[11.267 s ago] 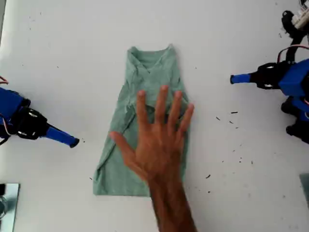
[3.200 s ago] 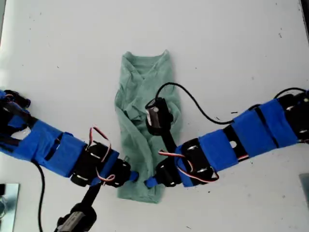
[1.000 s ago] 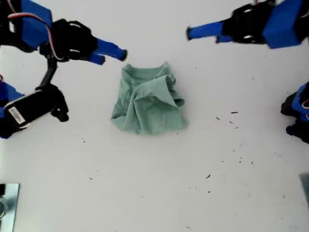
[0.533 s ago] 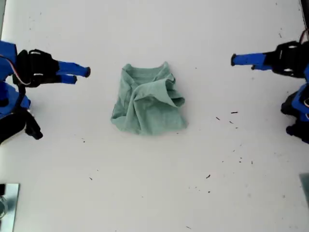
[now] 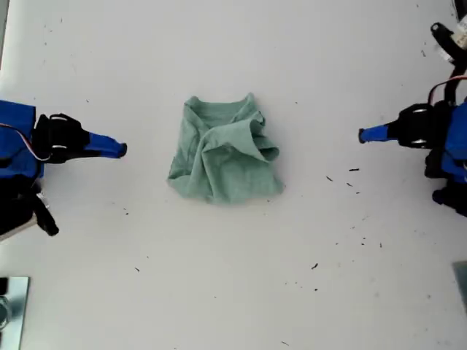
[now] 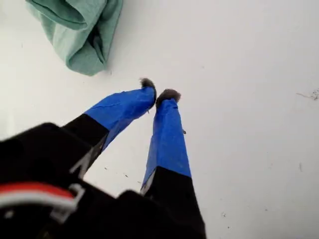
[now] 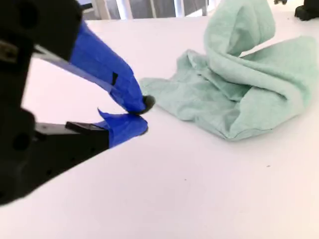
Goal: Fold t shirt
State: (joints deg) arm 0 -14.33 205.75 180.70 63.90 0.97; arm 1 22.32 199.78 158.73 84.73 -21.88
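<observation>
The pale sage-green t shirt (image 5: 225, 157) lies in a wrinkled, folded-over bundle in the middle of the white table (image 5: 233, 292), neckline toward the exterior view's top. My first gripper (image 5: 363, 135) hovers at the exterior view's right, shut and empty, well apart from the cloth. Its wrist view shows the blue fingertips (image 6: 158, 92) together and the t shirt (image 6: 75, 30) beyond them. My second gripper (image 5: 120, 150) sits at the exterior view's left, also shut on nothing. In its wrist view, the closed tips (image 7: 142, 113) are a short way from the t shirt (image 7: 244, 84).
Small dark specks (image 5: 354, 171) dot the table at the exterior view's right. A black arm base (image 5: 449, 193) stands at that view's right edge, and a metallic object (image 5: 11, 306) sits in its lower left corner.
The shirt's lower half was folded up into a shorter bundle. Both arms then let go and drew back to the exterior view's sides, dropping lower in that view over the last second.
</observation>
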